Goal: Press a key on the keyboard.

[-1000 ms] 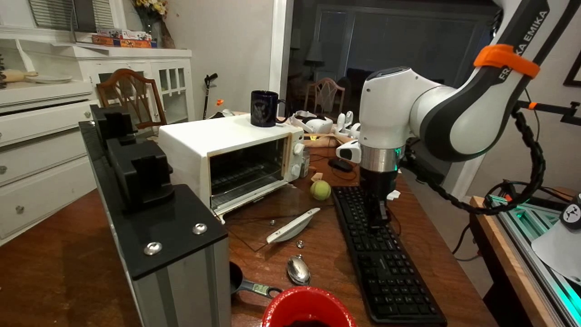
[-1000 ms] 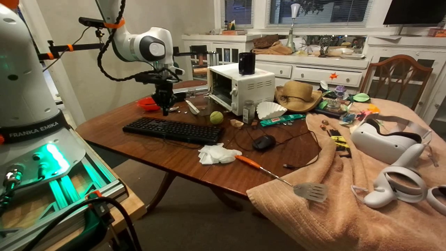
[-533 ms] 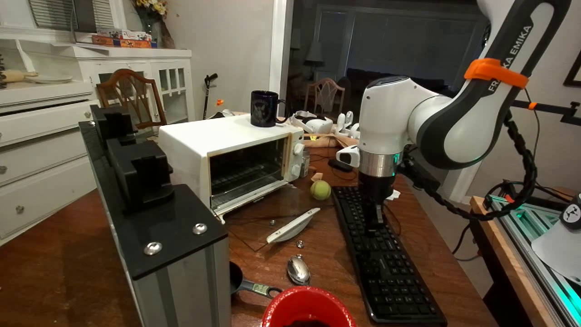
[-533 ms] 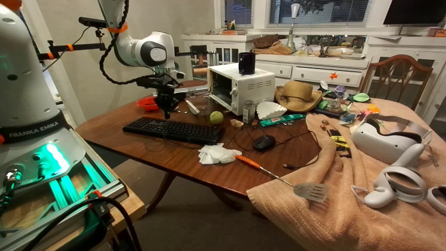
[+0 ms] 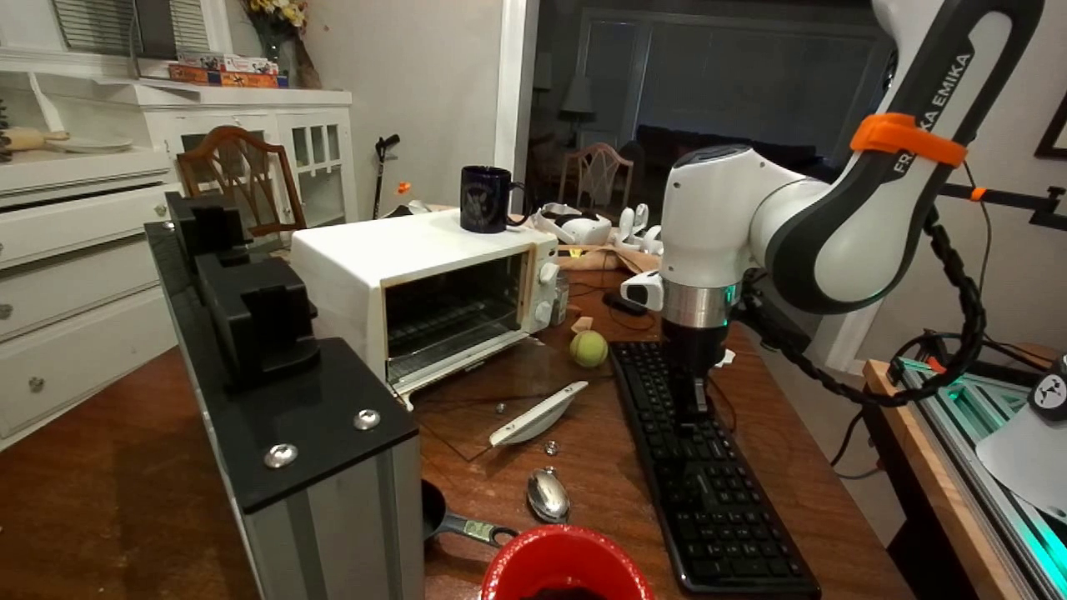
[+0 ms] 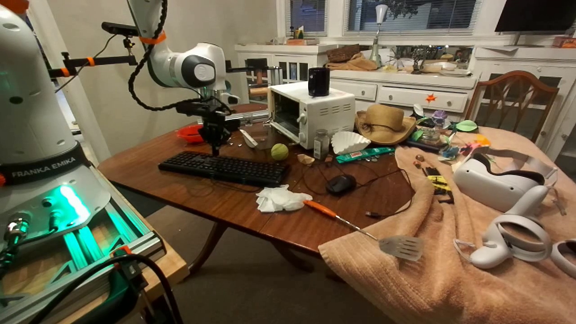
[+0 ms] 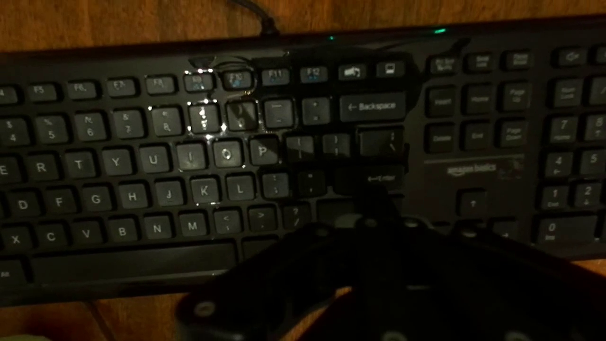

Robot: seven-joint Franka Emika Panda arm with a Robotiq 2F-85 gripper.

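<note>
One claw (image 5: 690,423) pointed straight down, tips together, and right underneath it lay the keyboard (image 5: 725,517), long and black, running out on either side of it across the tabletop (image 6: 234,202). The wrist view had the close look: those tips sat dark over the lower edge of the Enter key (image 7: 355,177), the Backspace key (image 7: 373,106) up ahead of them, the up-arrow key (image 7: 472,202) off to their right. Touching, or only just above? Could not be called; shadow swallowed the very end.

Round the claw, quite a crowd! Near it, past the keyboard's edge, sat a tennis ball (image 5: 589,349), and farther out stood a white toaster oven (image 5: 333,258), a dark mug (image 5: 486,200) up on top. Toward the camera from the claw, in an exterior view, came a spoon (image 5: 548,495), then a red bowl (image 5: 567,546). Well apart from the claw, in an exterior view, lay a mouse (image 6: 340,184), a crumpled tissue (image 6: 280,199) and an orange-handled spatula (image 6: 324,209), its blade out on a towel (image 6: 432,288). And beyond the toaster oven from the claw, a straw hat (image 6: 382,123) rested crown up.
</note>
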